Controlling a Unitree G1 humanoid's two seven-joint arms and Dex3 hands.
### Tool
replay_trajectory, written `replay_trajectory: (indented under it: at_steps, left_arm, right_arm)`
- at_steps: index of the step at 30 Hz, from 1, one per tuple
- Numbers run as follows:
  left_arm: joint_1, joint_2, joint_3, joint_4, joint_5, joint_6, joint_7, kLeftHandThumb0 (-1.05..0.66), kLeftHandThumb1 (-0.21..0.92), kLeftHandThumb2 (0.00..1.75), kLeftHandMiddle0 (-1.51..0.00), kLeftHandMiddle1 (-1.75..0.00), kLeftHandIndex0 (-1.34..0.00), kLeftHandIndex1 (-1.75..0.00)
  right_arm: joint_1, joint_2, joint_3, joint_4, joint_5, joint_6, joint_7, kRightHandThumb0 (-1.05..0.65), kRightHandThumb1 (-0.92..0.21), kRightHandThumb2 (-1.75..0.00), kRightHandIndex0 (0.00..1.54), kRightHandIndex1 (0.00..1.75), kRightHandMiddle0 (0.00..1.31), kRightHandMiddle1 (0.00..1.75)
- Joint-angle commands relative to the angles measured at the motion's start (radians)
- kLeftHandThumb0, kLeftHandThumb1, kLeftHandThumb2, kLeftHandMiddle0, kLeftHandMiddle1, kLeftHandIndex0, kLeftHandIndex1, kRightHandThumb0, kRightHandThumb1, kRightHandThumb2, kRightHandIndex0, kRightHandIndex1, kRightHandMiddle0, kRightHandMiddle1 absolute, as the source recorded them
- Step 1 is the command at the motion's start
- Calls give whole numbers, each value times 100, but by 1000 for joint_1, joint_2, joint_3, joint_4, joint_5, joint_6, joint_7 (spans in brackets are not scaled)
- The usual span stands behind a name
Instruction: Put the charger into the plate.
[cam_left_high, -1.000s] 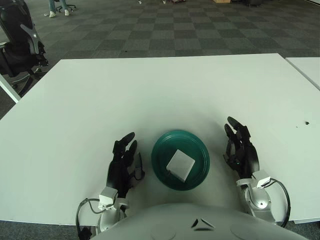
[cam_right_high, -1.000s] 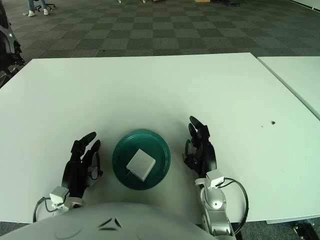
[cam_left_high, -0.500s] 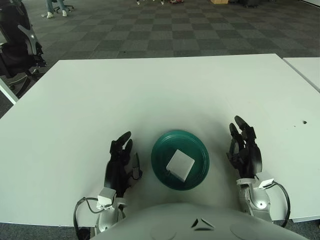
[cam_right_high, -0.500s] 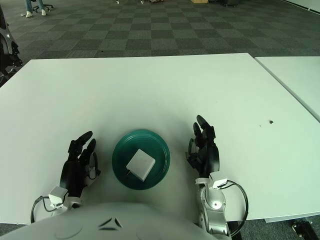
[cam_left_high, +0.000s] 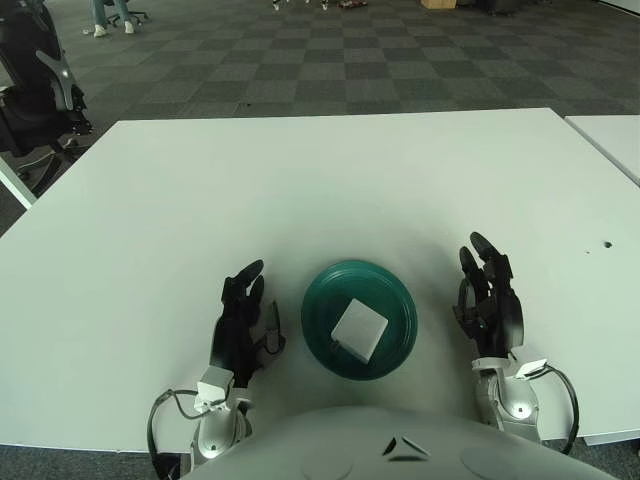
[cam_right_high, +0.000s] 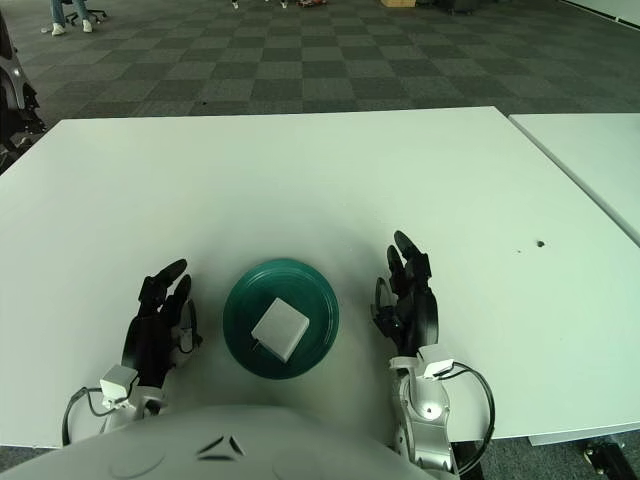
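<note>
A white square charger (cam_left_high: 358, 328) lies flat inside the dark green plate (cam_left_high: 393, 296) near the table's front edge. My left hand (cam_left_high: 242, 318) shows just left of the plate, fingers spread and holding nothing. To the right of the plate my right hand (cam_left_high: 489, 296) stands apart from it, fingers extended and empty. Neither hand touches the plate or the charger.
The white table (cam_left_high: 330, 190) stretches far ahead of the plate. A second white table (cam_left_high: 610, 135) adjoins at the right with a narrow gap. A black office chair (cam_left_high: 40, 85) stands off the far left corner on the checkered carpet.
Over the past second my right hand drew a little to the right, away from the plate, and my left hand shifted slightly. Plate and charger stayed put.
</note>
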Motion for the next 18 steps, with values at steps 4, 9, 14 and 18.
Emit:
replay_trajectory:
  at_steps: [4, 9, 14, 18]
  left_arm:
    - [26, 0, 3, 46, -18, 47, -13, -86, 92, 96, -31, 0, 0, -80]
    - [25, -4, 4, 52, -22, 47, -11, -87, 92, 96, -32, -1, -2, -81]
    - [22, -7, 5, 64, -29, 33, -12, -86, 92, 94, -36, -3, -6, -84]
    - [20, -10, 5, 73, -25, 17, -8, -86, 92, 93, -38, -4, -7, -85]
  right_arm:
    - [61, 11, 25, 109, -62, 44, 1, -78, -92, -63, 23, 0, 0, 55]
    - [69, -3, 33, 111, -69, 33, 25, -79, -92, -64, 24, 0, 0, 53]
    - [73, -19, 38, 108, -73, 32, 50, -80, -92, -67, 24, 0, 0, 53]
    - [62, -21, 40, 133, -89, -15, 57, -81, -92, -69, 24, 0, 0, 53]
